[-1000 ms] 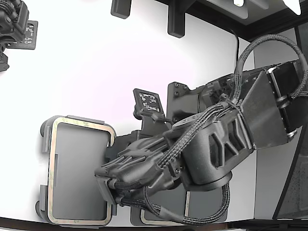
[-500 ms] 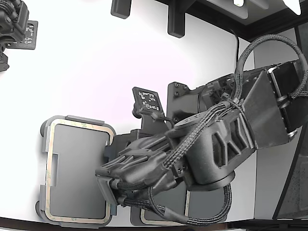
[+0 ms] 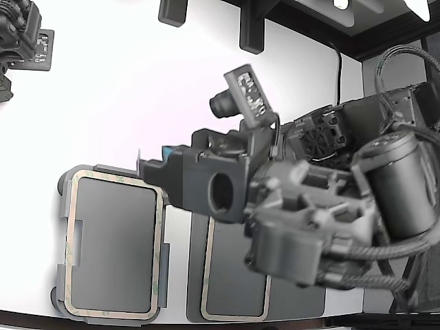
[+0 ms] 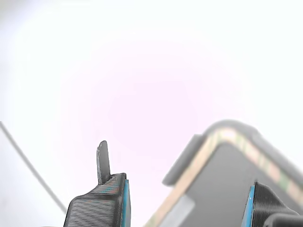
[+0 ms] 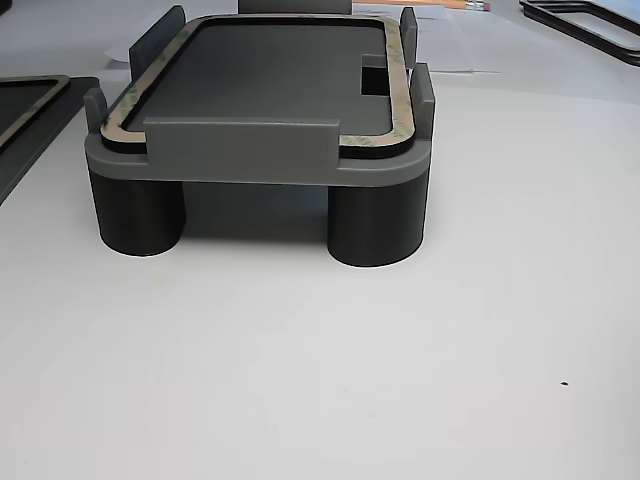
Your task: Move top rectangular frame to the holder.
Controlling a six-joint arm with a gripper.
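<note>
Frame: top rectangular frame lies flat on the holder, its thin tan band following the plate's outline inside the raised edge tabs. In the other view the frame sits level on the holder, and the stepped notch shows at its far side on the right of that view.

Holder: light grey plate standing on dark round feet on the white table, at the exterior view's left and low in that picture.

Pincer: pincer is raised above the table, just over the holder's corner nearest to the arm, and touches neither the frame nor the holder. In the wrist view the pincer has its two dark fingers with blue pads well apart, with nothing between them; it stands open and empty. Through the gap I see one rounded corner of the frame on the holder.

Second frame: another tan frame lies on a darker flat plate just beside the holder, toward the exterior view's right, partly hidden under the arm.

Arm: big dark body with braided cables fills the exterior view's right half.

Other things: dark device stands at the upper left corner of the exterior view, well apart from the holder.
</note>
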